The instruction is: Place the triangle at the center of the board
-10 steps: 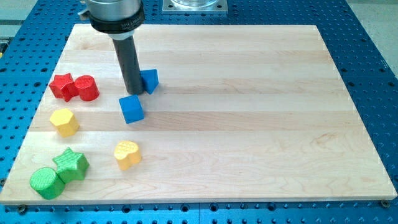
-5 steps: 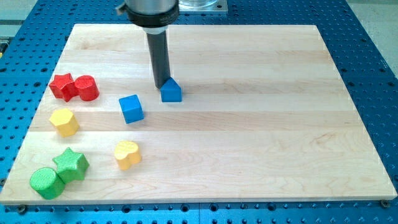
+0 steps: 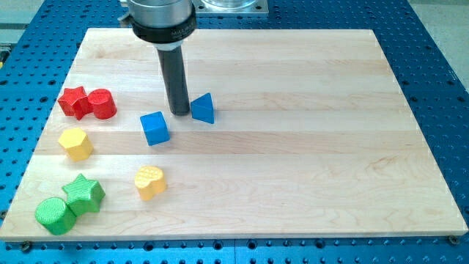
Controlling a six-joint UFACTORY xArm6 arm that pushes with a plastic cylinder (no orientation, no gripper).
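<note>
The blue triangle [image 3: 204,108] lies on the wooden board [image 3: 293,147], left of and above the board's middle. My tip [image 3: 179,112] stands just left of the triangle, close to its left edge; I cannot tell whether they touch. The blue cube [image 3: 154,127] sits just below-left of my tip, apart from it.
A red star [image 3: 73,101] and a red cylinder [image 3: 102,103] touch near the left edge. A yellow hexagon [image 3: 75,143] sits below them. A yellow heart [image 3: 149,182] lies lower down. A green star [image 3: 83,193] and a green cylinder [image 3: 54,215] are at the bottom left.
The triangle slid right from beside the cube and has turned. My tip went right behind it, then came back left and down to the triangle's left side.
</note>
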